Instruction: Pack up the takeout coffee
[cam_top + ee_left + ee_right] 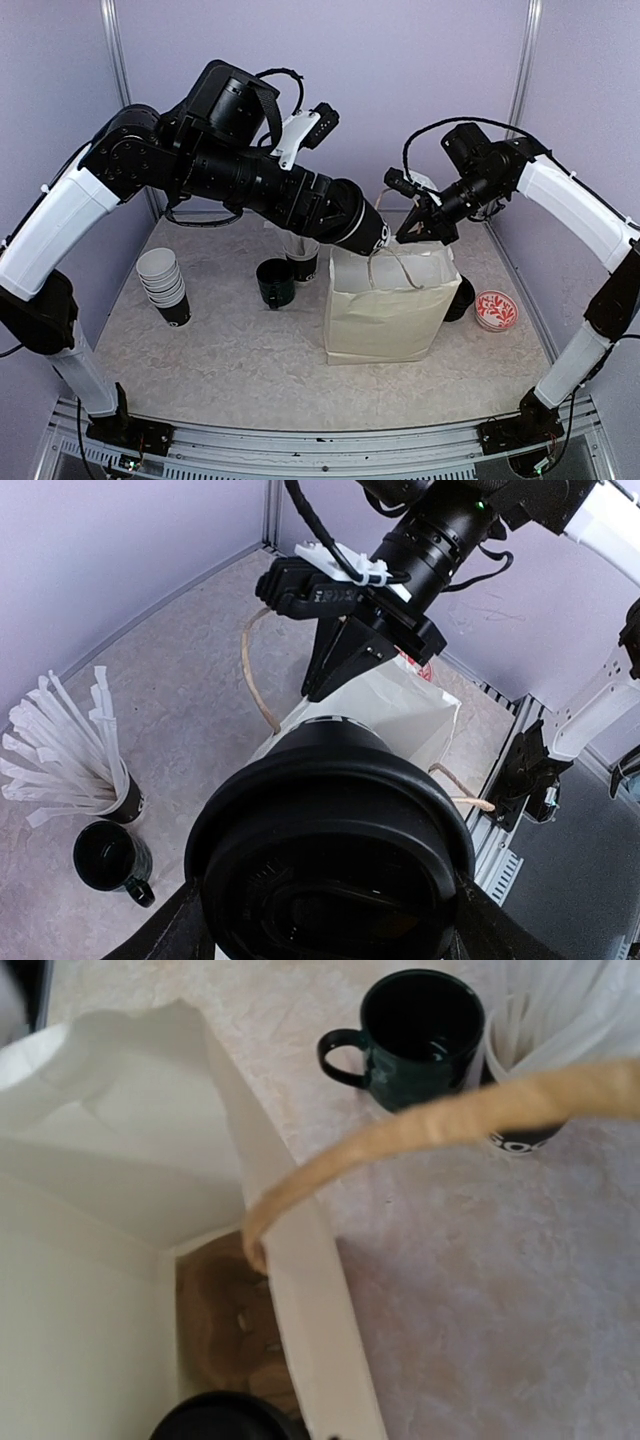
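Left gripper (362, 228) is clasping a takeout cup (330, 860) over the bag (385, 320); right gripper (410, 236) is resting closed (grip on handle (420, 1130) unclear). Right wrist view alone is showing a lid (222, 1418) inside.

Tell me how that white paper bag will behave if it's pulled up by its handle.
The paper bag has thin, creased walls, so it will probably flex rather than stay rigid. It stands upright on a narrow base, so a sideways tug might tip or slide it. Its twine handle looks fairly stiff, likely going taut first.
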You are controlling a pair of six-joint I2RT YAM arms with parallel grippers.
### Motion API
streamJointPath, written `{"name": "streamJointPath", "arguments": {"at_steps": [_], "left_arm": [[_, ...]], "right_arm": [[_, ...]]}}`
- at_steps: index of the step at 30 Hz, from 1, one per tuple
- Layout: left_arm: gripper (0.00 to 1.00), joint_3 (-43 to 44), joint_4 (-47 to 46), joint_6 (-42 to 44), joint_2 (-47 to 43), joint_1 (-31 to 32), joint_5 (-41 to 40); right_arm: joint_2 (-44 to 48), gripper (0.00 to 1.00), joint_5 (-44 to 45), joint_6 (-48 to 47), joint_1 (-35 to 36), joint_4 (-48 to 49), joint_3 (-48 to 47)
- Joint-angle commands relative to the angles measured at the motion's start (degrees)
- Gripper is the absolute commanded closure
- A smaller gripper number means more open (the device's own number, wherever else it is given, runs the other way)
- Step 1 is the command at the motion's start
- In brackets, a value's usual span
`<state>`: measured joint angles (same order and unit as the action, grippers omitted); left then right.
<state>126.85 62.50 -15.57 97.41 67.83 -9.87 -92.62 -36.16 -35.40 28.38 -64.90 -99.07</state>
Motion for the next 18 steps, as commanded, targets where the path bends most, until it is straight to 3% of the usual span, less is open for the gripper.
{"name": "streamJointPath", "arguments": {"at_steps": [1,7,18], "left_arm": [[0.33,0.68,-0.60,1.33,1.70,0.79,1.56],[0.34,0.78,0.71,1.14,4.26,1.39,-1.35],[0.35,6.59,7.12,4.00,13.18,4.03,-7.05]], "right_arm": [[2.91,1.00,-0.17,2.99,0.54,1.71,-0.87],[4.05,1.00,-5.45,2.87,0.53,1.00,-0.66],[5.99,0.99,-5.59,4.46,0.62,1.94,2.62]]}}
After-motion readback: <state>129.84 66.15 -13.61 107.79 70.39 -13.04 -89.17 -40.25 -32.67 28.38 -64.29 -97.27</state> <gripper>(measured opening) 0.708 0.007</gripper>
